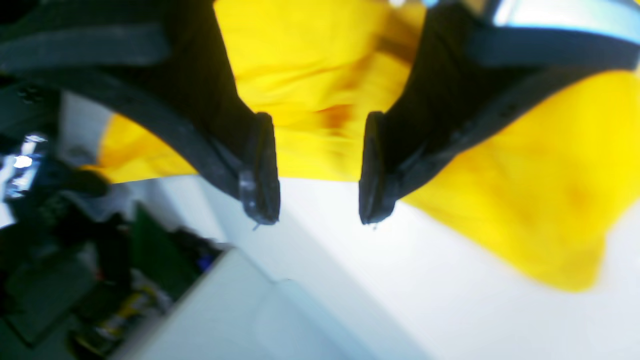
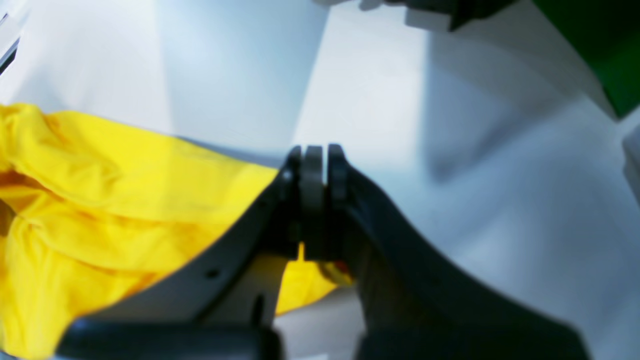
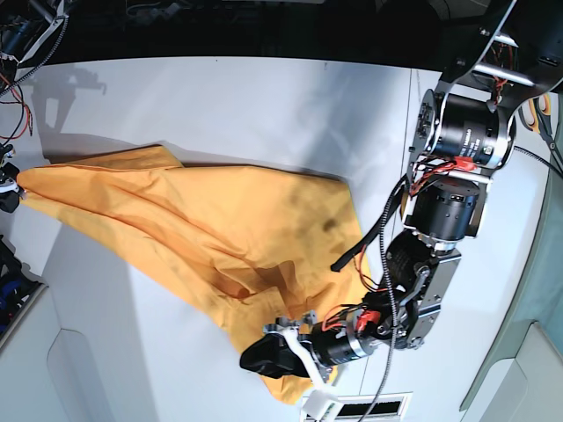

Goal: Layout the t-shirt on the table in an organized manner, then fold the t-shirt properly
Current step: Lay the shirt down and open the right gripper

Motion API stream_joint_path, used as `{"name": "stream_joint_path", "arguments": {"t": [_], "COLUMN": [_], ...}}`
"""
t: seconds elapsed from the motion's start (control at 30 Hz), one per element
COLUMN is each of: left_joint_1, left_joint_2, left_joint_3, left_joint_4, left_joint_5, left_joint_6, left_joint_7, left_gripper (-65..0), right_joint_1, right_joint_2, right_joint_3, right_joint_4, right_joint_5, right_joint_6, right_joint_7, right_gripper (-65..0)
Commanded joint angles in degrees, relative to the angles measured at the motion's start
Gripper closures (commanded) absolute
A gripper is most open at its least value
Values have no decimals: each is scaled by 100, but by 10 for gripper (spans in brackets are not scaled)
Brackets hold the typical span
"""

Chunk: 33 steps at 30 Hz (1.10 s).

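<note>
Orange-yellow cloth, the shirt, lies rumpled across the white table, stretched from the far left edge of the base view down toward the near edge, where its lower corner ends by my left arm. It is not flat: long creases run along it and a dark part of my left arm shows in front of the fabric near its right side.

My left gripper stands released. In the left wrist view its two dark pads are well apart with bare table between their tips, and the shirt lies behind them, its edge crossing just above the tips. No cloth is pinched between them. In the base view this gripper is well above the table, in front of the shirt's near corner, a dark shape against the fabric.

My right gripper is clenched. In the right wrist view its fingertips meet with only a thin slit showing, and a sliver of yellow hangs below them between the fingers, so it is grasping the shirt at an edge. The rest of the cloth bunches to the left of that grip. In the base view this grip is at the frame's left edge, where the shirt comes to a pulled point.
</note>
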State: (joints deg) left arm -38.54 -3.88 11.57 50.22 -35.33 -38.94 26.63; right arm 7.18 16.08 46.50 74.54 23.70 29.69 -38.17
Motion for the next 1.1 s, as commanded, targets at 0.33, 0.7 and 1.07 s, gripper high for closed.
{"name": "stream_joint_path", "arguments": {"t": [0.33,0.7,1.07], "left_joint_1": [-160,789,1797], "left_joint_2": [-863,-2055,-1974], "left_joint_3": [-35,-46,-46], "left_joint_4": [109,109,107], "left_joint_5": [-284,-656,-647], "left_joint_6": [-74,-70,96], "left_joint_7": [358,293,-94], "left_gripper": [-292,-293,-383], "right_joint_1": [-361,-1762,-1827], "right_joint_2": [120,-422,-1303], "right_joint_3": [26,24,-455], "right_joint_4": [111,706,555], "right_joint_5": [1709,2282,1604], "right_joint_6": [293,389,328], "right_joint_7": [-1211,-1327,-273], "right_gripper": [-255,-255,-255]}}
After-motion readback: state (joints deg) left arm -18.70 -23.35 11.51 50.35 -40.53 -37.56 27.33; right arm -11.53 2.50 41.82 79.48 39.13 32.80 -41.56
